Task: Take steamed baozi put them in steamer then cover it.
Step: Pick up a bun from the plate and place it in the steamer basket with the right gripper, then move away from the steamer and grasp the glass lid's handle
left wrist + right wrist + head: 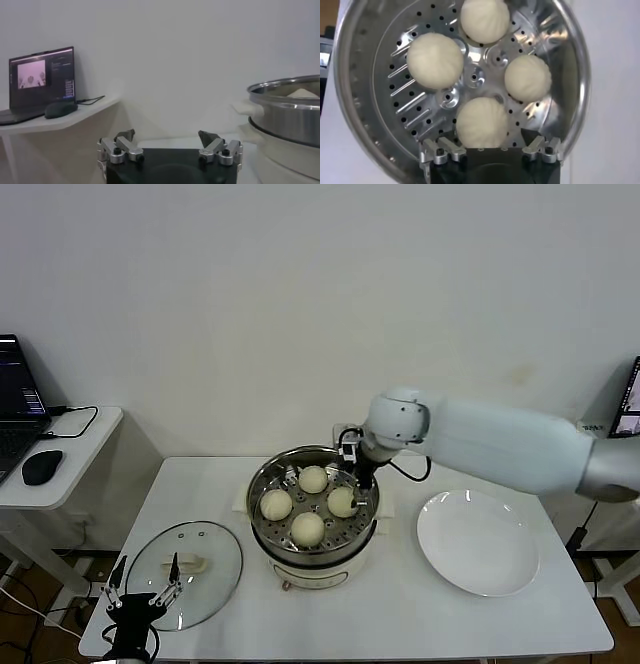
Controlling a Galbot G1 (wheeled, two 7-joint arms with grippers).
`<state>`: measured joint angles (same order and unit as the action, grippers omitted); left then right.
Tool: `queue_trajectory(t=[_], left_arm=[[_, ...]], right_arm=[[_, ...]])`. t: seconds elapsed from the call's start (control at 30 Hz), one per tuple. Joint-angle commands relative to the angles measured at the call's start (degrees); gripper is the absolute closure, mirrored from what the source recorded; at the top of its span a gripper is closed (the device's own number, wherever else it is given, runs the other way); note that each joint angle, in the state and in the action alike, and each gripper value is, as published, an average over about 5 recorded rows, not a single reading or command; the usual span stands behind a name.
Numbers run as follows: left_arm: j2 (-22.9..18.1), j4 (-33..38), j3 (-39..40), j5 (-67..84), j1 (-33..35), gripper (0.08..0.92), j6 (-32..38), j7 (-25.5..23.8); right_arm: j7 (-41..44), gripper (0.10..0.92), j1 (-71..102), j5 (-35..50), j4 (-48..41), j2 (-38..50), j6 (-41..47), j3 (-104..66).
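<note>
Four small round cream-white steamed baozi (308, 504) sit on the perforated tray of the round shiny stainless-steel steamer (262, 484) at the centre of the head view, spaced around the tray without touching one another. In the right wrist view the same four buns (482, 122) ring the tray's middle, and the nearest one lies just in front of the right tool (490, 148), whose jaws stand spread wide to either side of it and hold nothing. In the head view this right tool (358, 477) hangs over the steamer's right inner rim, beside the right-hand bun.

The loading part looks done, since the flat white round plate (478, 542) at the right of the white surface (400, 624) is bare. What is left, as I judge it, is the covering: the round clear glass cover (185, 573) with its cream-white handle lies flat on the surface at lower left, well apart from the steamer. The left tool (143, 594) waits at the lower left edge just beside that cover, jaws wide apart and empty; the left wrist view shows the left tool (170, 145) the same way
</note>
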<state>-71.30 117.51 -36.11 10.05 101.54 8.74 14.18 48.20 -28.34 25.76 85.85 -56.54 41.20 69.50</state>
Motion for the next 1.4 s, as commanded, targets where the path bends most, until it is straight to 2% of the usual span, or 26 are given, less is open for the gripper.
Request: queue_trajectory(t=[0.03,0.23,0.33,0.43,0.53,0.67,0.87,1.03,1.2,1.4], left_arm=[[-0.03,-0.01,0.13,-0.05,-0.02,0.177,0.05,-0.05],[-0.14,-0.71,0.84,-0.91,-0.1,0.177,1.31,-0.1],[-0.38,-1.05,1.22,-1.36,0.0,0.177,1.83,-0.02],[-0.81,-1.15,1.51,-1.81,0.08,0.177,2.17,0.14],[-1.26,-1.26,1.76,-2.16,0.22,0.177,2.58,0.41],[-1.71,-1.69,2.05,-2.23,0.5,0.177,3.24,1.07],[-1.89,-2.76,2.96,-4.45,0.37,0.177,2.51,2.41],[-0.4,-4.68,2.68,-8.75,-1.22,0.177,0.79,2.47],[3.61,-9.39,-2.43,-28.02,-3.08,0.177,1.2,3.24],[8.21,-16.16,-8.27,-54.87,0.7,0.177,6.22,5.44]], right_arm=[[-17.13,0.203,2.62,8.34,16.11,18.76,-1.23,-8.57],[-38.05,0.203,28.24,9.75,24.32,32.3,-11.87,-28.45],[-46.61,0.203,45.4,8.54,24.77,34.77,-22.74,-41.67],[-51.12,0.203,64.52,5.8,23.93,33.37,-32.16,-58.32],[-51.55,0.203,83.6,1.45,22.88,27.62,-40.06,-78.03],[-48.39,0.203,98.94,-6.38,20.74,14.02,-49.05,-94.49],[-44.32,0.203,111.07,-13.31,18.85,-2.96,-58.0,-106.42],[-43.87,0.203,114.58,-19.42,18.74,-16.04,-60.91,-114.04],[-43.85,0.203,118.55,-21.68,20.46,-24.4,-60.99,-119.28],[-45.24,0.203,120.61,-22.63,21.44,-25.81,-60.54,-122.58]])
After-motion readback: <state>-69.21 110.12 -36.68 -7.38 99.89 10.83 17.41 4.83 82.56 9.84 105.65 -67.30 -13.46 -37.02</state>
